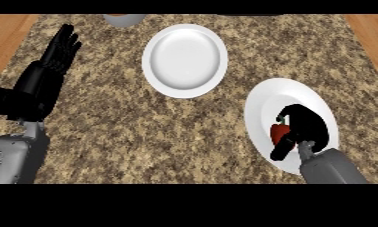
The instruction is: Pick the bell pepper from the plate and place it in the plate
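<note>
A red bell pepper [279, 132] lies on the white plate [266, 96] at the right of the counter, mostly hidden by my right hand [308, 125]. That hand's fingers and thumb are curled round the pepper from above. A second white plate [184, 60] stands bare at the middle, farther back. My left hand [57, 55] rests open at the left edge, fingers up, well away from both plates.
A grey round object [124, 19] shows partly at the counter's back edge, left of the bare plate. Wooden strips [15, 33] run along both sides of the speckled stone counter [133, 121].
</note>
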Controlling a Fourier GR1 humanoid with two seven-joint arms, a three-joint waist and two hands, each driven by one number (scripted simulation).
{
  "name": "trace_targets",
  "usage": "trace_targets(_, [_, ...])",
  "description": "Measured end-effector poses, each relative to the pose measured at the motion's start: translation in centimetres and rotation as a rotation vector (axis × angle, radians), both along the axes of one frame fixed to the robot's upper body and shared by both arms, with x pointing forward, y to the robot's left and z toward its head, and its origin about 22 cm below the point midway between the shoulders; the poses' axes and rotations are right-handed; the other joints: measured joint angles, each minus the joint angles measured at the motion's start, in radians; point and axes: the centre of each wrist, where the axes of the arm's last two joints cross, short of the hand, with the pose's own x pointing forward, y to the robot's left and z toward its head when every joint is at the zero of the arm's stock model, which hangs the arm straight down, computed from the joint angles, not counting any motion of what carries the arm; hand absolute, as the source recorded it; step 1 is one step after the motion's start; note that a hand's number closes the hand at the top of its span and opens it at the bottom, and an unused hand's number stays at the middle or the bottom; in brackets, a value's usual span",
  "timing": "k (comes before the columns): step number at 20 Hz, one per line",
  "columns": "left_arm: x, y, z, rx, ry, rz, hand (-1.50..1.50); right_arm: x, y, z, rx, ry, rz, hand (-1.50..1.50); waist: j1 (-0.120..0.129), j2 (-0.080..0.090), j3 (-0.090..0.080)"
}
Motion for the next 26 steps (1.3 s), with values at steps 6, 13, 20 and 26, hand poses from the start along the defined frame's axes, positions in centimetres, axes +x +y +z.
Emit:
trace_targets(6, [0.1,0.0,0.6,-0.004,-0.002,-0.014,0.0,2.6,-9.4,1.9,-0.114,-0.11,0.167,1.5,0.019,0.012,0.008])
trace_targets(13, [0.3,-0.3,0.3,0.003,0.001,-0.019,0.0,5.8,-15.2,4.7,-0.201,-0.31,0.318,1.5,0.026,0.014,0.009])
trace_targets(20, [0.0,0.5,0.4,0.003,0.0,-0.001,0.0,8.2,-13.5,8.2,-0.048,-0.525,0.487,1.5,0.01,0.006,0.008])
trace_targets(26, [-0.1,0.6,0.1,0.005,0.002,0.009,0.0,8.8,-9.0,10.9,0.194,-0.712,0.621,1.5,-0.003,0.002,0.007])
